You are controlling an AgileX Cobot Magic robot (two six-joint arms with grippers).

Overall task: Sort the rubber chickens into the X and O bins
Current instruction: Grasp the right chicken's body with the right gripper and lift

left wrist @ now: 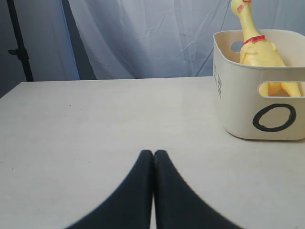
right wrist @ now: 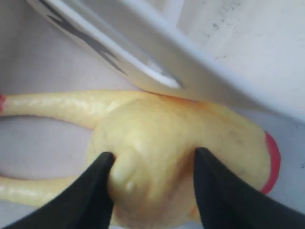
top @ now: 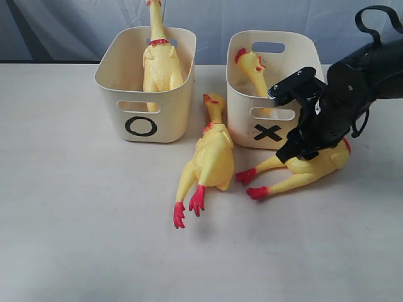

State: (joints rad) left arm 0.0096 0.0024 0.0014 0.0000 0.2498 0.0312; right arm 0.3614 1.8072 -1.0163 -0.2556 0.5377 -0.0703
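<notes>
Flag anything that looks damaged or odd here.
The chicken under the right tool seems headless: its body ends at the red neck band. A head and neck pokes from the X bin. Nothing else stands out.

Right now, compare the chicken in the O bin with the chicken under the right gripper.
The chicken in the O bin stands upright, neck rising above the rim; the chicken under the right gripper lies flat on the table, legs stretched out. The first sits inside its bin; the second lies outside, beside the X bin. Nothing holds the first; the gripper's fingers straddle the second's body. Both are yellow with red markings.
</notes>
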